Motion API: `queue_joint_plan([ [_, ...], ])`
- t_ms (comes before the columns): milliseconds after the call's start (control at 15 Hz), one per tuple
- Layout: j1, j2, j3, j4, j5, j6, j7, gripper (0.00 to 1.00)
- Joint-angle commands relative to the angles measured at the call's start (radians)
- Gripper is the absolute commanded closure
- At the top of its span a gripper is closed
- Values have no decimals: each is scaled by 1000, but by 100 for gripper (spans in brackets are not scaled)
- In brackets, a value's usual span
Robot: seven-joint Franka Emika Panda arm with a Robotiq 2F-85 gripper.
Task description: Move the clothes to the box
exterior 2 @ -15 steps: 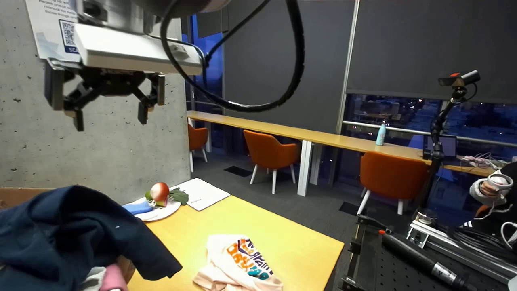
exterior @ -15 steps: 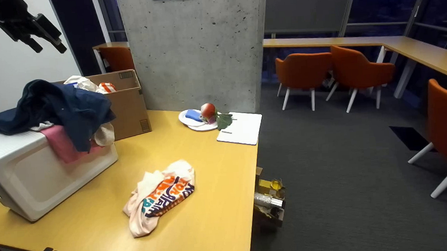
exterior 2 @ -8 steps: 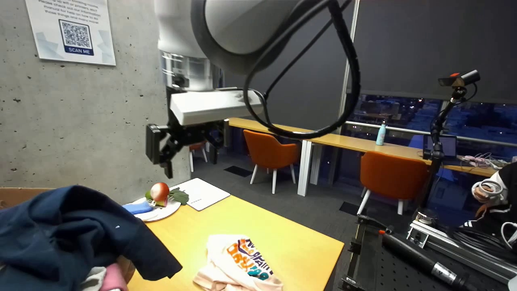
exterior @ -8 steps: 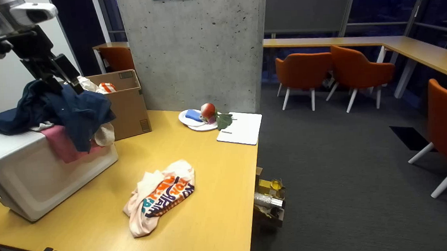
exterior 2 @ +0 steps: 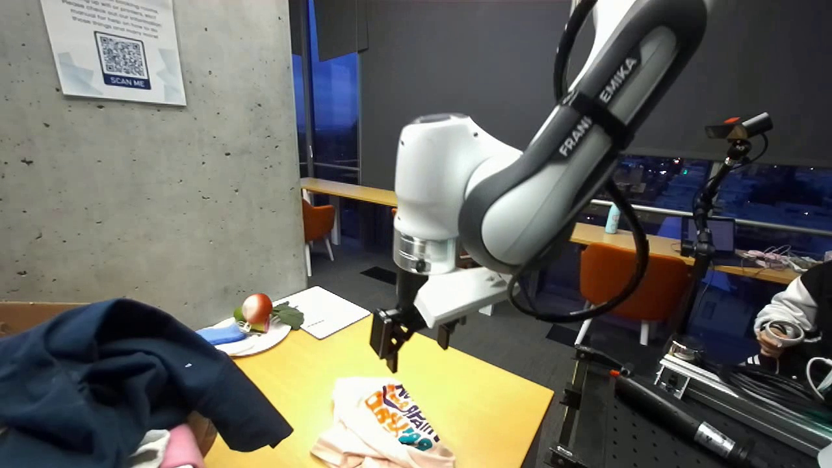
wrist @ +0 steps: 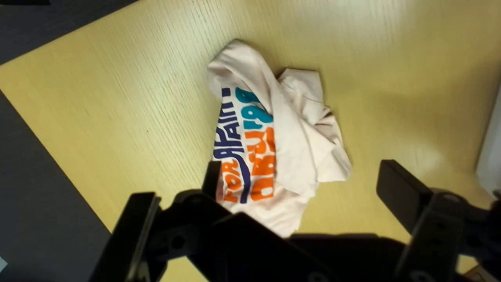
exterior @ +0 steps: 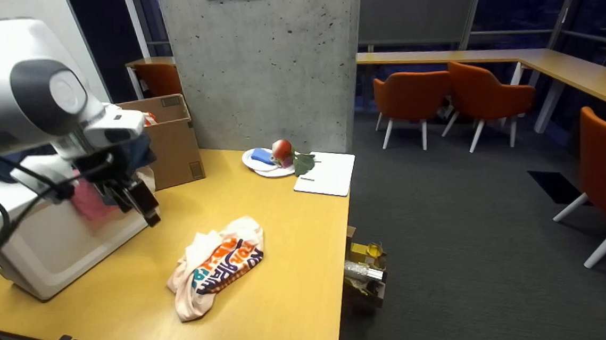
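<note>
The peach shirt point(exterior: 216, 266) with bright letters lies crumpled on the yellow table point(exterior: 296, 229). The gripper point(wrist: 307, 188) hangs above the table, near the shirt, with its fingers point(wrist: 403, 196) spread wide. To the shirt's left stands the big white box point(exterior: 63, 256). The pink cloth point(exterior: 91, 203) hangs down the side of this box. The dark blue cloth point(exterior 2: 130, 383) is heaped at the top, and in an exterior view the white arm point(exterior: 26, 98) hides some of it. Whitish cloth point(exterior 2: 151, 448) peeks out next to the pink one. On the far side of the white box is a brown cardboard box point(exterior: 176, 152). Far back on the table, a white plate point(exterior: 274, 173) holds a blue thing point(exterior: 263, 155) and a round red-and-white thing point(exterior: 282, 149).
</note>
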Motion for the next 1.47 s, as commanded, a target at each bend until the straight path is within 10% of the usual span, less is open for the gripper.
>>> queue_joint_plan([
  [0,-43,134,-11,-51,14,221,-32,0],
  [533,-26,441,-14,146,143,404,-216,0],
  [1400,1,702,24,513,247,332,-408,0],
])
